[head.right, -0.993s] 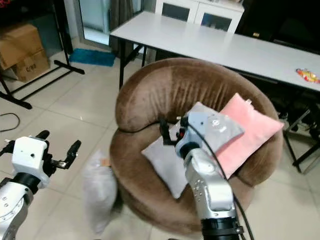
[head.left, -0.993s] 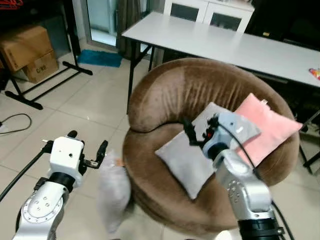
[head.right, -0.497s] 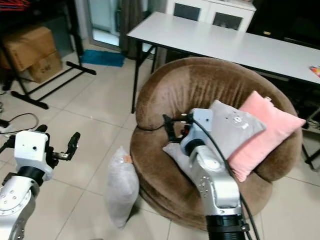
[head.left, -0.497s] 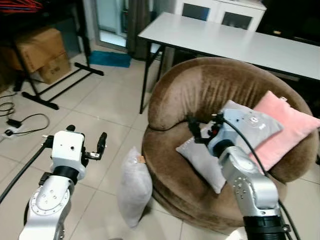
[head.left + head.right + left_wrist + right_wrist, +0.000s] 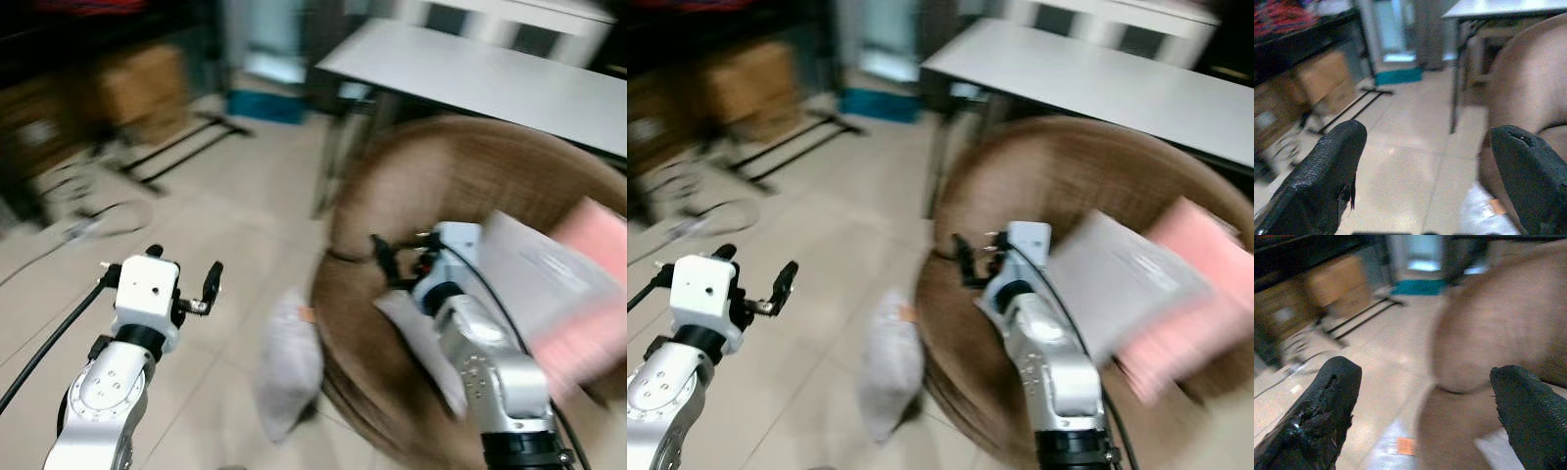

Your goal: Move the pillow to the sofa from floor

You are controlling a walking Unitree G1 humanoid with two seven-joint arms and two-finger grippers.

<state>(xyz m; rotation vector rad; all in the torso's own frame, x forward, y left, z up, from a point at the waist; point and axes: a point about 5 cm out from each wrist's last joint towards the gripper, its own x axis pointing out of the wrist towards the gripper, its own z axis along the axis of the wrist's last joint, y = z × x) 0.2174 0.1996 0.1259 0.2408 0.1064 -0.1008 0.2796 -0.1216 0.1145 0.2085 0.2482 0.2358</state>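
Both grippers are held with fingers spread wide, nothing between them. The pale grey floor pillow (image 5: 289,367) is seen standing on beige tile below and between the left gripper (image 5: 179,286) and right gripper (image 5: 400,257), against the round brown velvet sofa (image 5: 431,196). Open tile lies beyond the left jaws. Heavy blur noted.

We are looking between our left gripper's (image 5: 1427,176) spread fingers (image 5: 1317,176) at tiled floor (image 5: 1410,147), the brown sofa (image 5: 1533,88) and a pillow corner (image 5: 1488,218) leaning against it.
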